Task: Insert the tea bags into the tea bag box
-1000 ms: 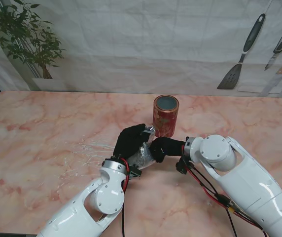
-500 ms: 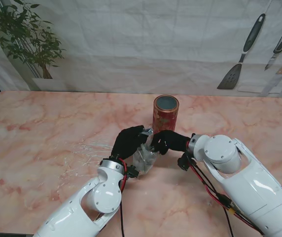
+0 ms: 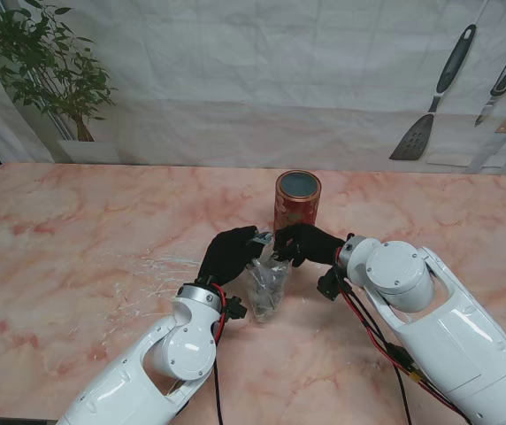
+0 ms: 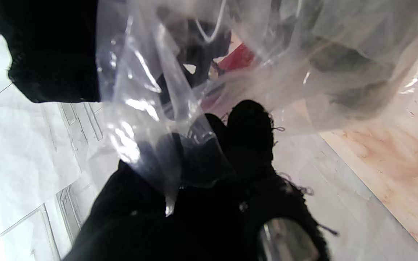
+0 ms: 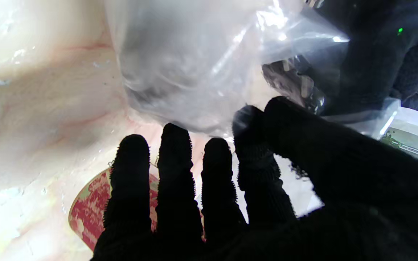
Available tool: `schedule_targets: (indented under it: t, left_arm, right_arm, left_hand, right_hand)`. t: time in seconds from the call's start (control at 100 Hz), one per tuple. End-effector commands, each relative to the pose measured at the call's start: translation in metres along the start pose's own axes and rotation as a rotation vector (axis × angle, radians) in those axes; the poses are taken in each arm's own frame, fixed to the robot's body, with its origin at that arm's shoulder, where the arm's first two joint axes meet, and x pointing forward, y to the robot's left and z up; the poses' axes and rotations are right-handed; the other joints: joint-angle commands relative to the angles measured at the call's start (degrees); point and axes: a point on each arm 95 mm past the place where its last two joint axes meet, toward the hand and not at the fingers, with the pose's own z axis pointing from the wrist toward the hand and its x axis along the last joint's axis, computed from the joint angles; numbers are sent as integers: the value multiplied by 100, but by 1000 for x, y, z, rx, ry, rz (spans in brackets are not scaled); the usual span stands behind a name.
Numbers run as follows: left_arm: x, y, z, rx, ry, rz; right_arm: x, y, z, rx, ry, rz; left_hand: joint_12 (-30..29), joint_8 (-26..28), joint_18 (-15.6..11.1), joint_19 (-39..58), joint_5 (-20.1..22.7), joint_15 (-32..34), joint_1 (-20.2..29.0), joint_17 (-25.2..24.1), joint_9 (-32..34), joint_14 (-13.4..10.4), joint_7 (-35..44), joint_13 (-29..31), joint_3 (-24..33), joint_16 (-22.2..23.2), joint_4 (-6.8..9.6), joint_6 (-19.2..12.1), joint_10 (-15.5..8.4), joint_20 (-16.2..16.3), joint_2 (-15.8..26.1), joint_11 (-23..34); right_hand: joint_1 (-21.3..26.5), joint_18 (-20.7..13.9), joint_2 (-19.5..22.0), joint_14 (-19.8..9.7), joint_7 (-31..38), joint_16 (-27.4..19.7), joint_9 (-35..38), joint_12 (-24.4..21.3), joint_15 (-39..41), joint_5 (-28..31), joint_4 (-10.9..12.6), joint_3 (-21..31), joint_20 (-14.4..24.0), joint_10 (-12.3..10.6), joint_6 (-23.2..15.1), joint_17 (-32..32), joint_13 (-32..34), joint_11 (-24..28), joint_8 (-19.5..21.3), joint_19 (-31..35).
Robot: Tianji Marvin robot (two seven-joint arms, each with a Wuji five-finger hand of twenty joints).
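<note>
Bag (image 3: pixel 267 285) contents: dark shapes, blurred behind plastic; unidentifiable.
Tin (image 3: pixel 297 209) base: hidden behind right hand (image 3: pixel 307 243).
Spatula (image 3: pixel 437 96): handle top visible below frame's upper edge.

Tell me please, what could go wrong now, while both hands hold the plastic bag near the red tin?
1. The clear bag hangs between the left hand and right hand, pinched only at its top; thin film could slip from the fingers.
2. The red tin stands upright just beyond the hands; a careless swing might tip it.
3. The bag blocks both wrist views, so aiming is harder.
</note>
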Motion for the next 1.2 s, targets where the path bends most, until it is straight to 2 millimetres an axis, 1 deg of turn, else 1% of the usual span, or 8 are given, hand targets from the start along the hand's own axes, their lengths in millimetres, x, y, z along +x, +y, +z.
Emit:
schedule_targets:
  t: [0.0, 0.36, 0.54, 0.68, 0.94, 1.04, 1.08, 1.19]
  left_arm:
    - [1, -1, 1, -9, -2, -1]
    - [3, -3, -1, 7, 7, -25]
    - [6, -2, 0, 3, 26, -66]
    - [10, 0, -3, -14, 57, -108]
    - [18, 0, -6, -25, 105, -158]
    - [19, 0, -6, -30, 117, -181]
    - [19, 1, -5, -31, 118, -181]
    - [17, 0, -1, -20, 103, -140]
  right_arm:
    - [5, -1, -2, -15, 2, -18]
    - [13, 3, -1, -3, -14, -77]
    - [9, 1, 0, 36, -41, -118]
    - [5, 0, 4, 81, -98, -148]
    - [3, -1, 12, 130, -166, -219]
    - [4, -2, 13, 136, -176, -254]
    - [4, -2, 13, 146, -175, -266]
    - [5, -3, 12, 171, -163, -299]
  left_hand:
    - [-131, 197, 382, 1636, 255, 1836, 511, -831, 240, 1101, 342, 974, 85, -56, 181, 1014, -278, -100, 223, -297]
    - [-138, 196, 382, 1637, 259, 1824, 535, -831, 234, 1108, 335, 972, 54, -61, 184, 1021, -249, -102, 226, -314]
    - [-174, 210, 460, 1535, 169, 1529, 612, -848, 142, 1194, 321, 969, 7, -180, 169, 1061, -100, -152, 282, -458]
    - [-176, 272, 568, 1423, 81, 1249, 751, -866, 30, 1260, 321, 969, -160, -291, 166, 1104, 37, -224, 359, -599]
    - [-155, 362, 670, 1238, 17, 841, 1130, -893, -109, 1341, 277, 958, -745, -398, 214, 1156, 213, -307, 517, -857]
    - [-168, 363, 687, 1223, 17, 801, 1136, -893, -117, 1356, 273, 962, -749, -409, 215, 1177, 250, -312, 519, -890]
    - [-169, 364, 690, 1220, 13, 794, 1133, -894, -121, 1357, 273, 962, -753, -410, 214, 1174, 244, -312, 519, -896]
    - [-170, 372, 699, 1200, 11, 759, 1124, -897, -120, 1330, 281, 961, -758, -418, 214, 1141, 213, -318, 522, -904]
  right_hand:
    - [133, 57, 44, 9, 185, -58, -147, -119, -49, -12, 77, 82, -47, 8, -41, -34, -121, -61, 19, -53]
    - [91, 77, -64, -25, -215, -85, 84, -307, -7, 248, -76, -75, -51, -59, -407, 60, 67, -32, -437, -52]
    - [97, 35, -324, -175, -1009, 313, 835, 1, 464, 1107, -834, -718, 29, -389, -1049, 430, 657, 332, -2558, 166]
    - [-280, 21, -344, -258, -1581, 695, 1348, 400, 712, 1228, -936, -902, 167, -528, -1249, 620, 1033, 636, -3684, 460]
    - [-916, 49, -552, -301, -1912, 897, 1681, 572, 836, 1768, -961, -809, 282, -597, -1055, 776, 1321, 735, -3616, 576]
    - [-1263, 81, -748, -293, -2234, 924, 1672, 600, 831, 1975, -612, -695, 307, -586, -899, 791, 1325, 714, -3125, 560]
    - [-1418, 83, -824, -289, -2494, 930, 1633, 614, 818, 2005, -346, -609, 307, -567, -833, 780, 1304, 692, -2464, 540]
    - [-1656, 97, -1065, -286, -2604, 922, 1496, 619, 769, 1876, -336, -492, 287, -521, -807, 736, 1201, 633, -2154, 487]
